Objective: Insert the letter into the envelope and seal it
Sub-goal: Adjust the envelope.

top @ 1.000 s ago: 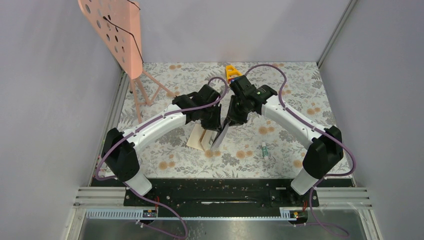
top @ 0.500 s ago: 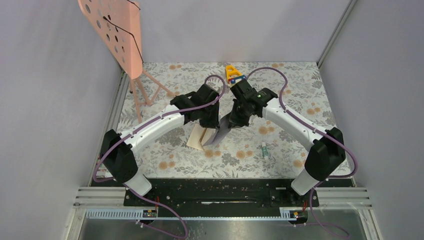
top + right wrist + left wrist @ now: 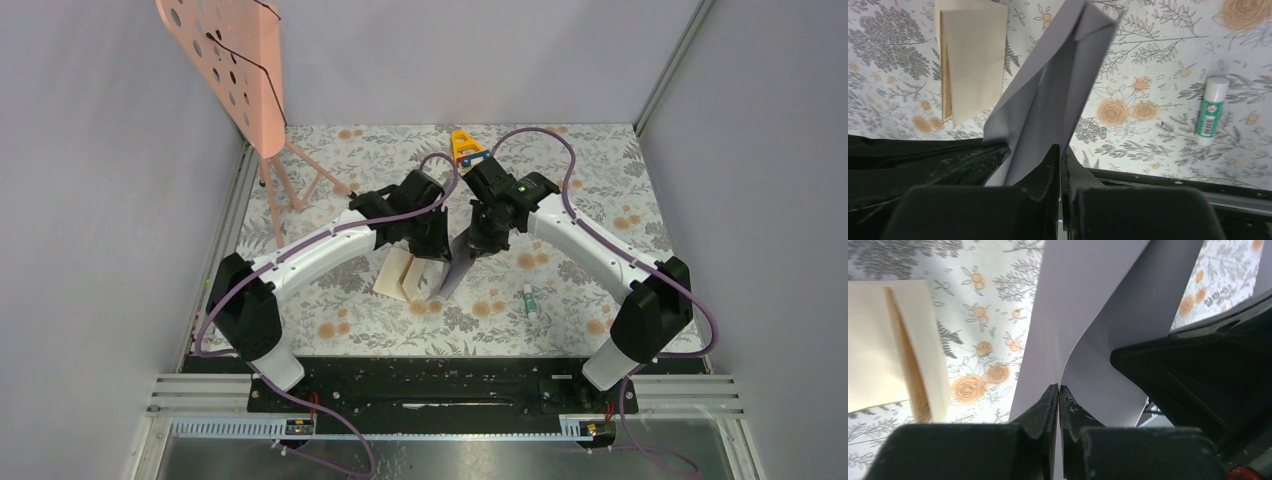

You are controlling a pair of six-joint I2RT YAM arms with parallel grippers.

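The grey-lilac envelope point(image 3: 447, 274) hangs in the air between my two grippers at the table's middle. My left gripper point(image 3: 1058, 388) is shut on one sheet edge of the envelope point(image 3: 1083, 300). My right gripper point(image 3: 1060, 148) is shut on another edge of the envelope point(image 3: 1048, 95), which spreads open above the jaws. The letter point(image 3: 400, 275), a folded cream sheet, stands half open on the floral table just left of the envelope; it also shows in the left wrist view point(image 3: 883, 345) and the right wrist view point(image 3: 973, 55).
A glue stick point(image 3: 528, 299) lies right of the envelope, also in the right wrist view point(image 3: 1210, 110). A pink perforated stand point(image 3: 235, 60) rises at the back left. A yellow toy point(image 3: 464, 145) sits at the back centre behind the right wrist.
Both grippers have shifted slightly right and toward the front with the envelope, which now hangs lower and more upright than half a second ago. The letter has not moved.
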